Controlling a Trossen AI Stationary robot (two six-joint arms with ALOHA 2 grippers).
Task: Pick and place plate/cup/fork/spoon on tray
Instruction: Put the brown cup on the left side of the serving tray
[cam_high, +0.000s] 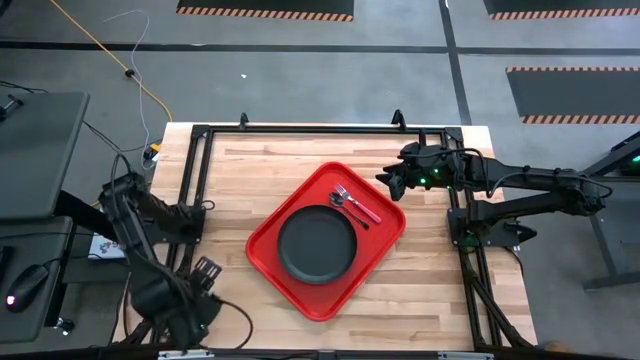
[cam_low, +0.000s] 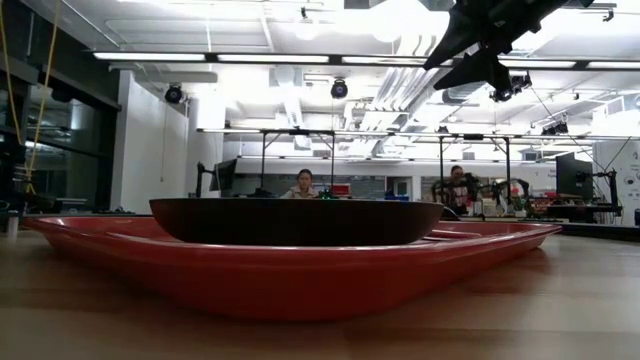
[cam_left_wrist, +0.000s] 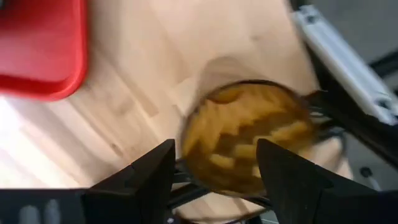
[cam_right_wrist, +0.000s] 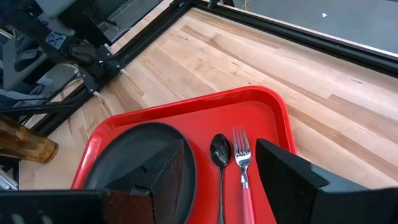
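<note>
The red tray lies turned at an angle on the middle of the wooden table, with the dark plate resting flat inside it, toward the tray's near-left part. Beside the plate, in the tray's far-right corner, the spoon and the pink-handled fork lie side by side, close together and roughly parallel; the right wrist view shows the spoon just next to the plate's rim and the fork on its other side, tines pointing toward the tray's far edge. The amber cup is off the tray, at the table's near-left corner, standing below the fingers of the left end effector, which sits low by the table's left frame in the high view. The right wrist view catches the same cup standing on the table. The right end effector hovers above the table just beyond the tray's far-right corner, its fingers partly open and holding nothing. In the low view the plate rises above the tray's rim, and people sit in the room behind.
</note>
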